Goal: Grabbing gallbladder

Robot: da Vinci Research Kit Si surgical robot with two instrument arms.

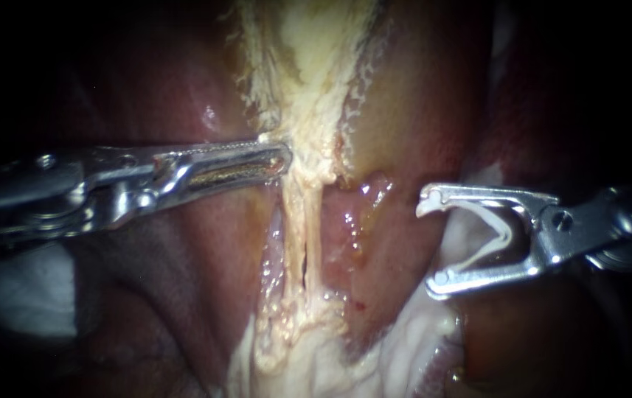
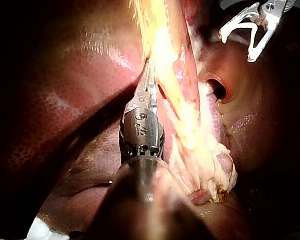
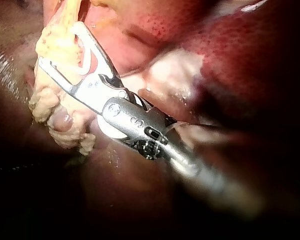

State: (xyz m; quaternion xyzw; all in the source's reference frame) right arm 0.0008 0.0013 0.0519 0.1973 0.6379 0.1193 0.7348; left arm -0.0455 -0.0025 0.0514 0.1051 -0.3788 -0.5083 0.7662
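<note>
Nearest the scope, a pale fatty lump [image 1: 308, 354] fills the foot of the field. Two thin pale strands [image 1: 297, 228] stand up from it side by side, with a dark slit between them. They merge into a ragged pale band [image 1: 308, 96] that runs up the middle.

The left instrument [image 1: 283, 156] lies level from the left. Its jaws are drawn together on the band's left edge, right where the strands meet it, and a fleck of white tissue sits on the upper jaw. The left wrist view shows the same: thin jaws, closed, tip buried in the yellow band.

The right instrument [image 1: 428, 243] is well apart from the strands, off to their right over wet red tissue. Its jaws stand wide in a V with a white clip [image 1: 498, 234] seated between them, touching both. In the right wrist view the lump lies just past the jaw tips.

Farther back, the gallbladder [image 1: 411, 96] looks to be the pale band itself. The liver [image 1: 175, 81], dark red, lies left of the band.
</note>
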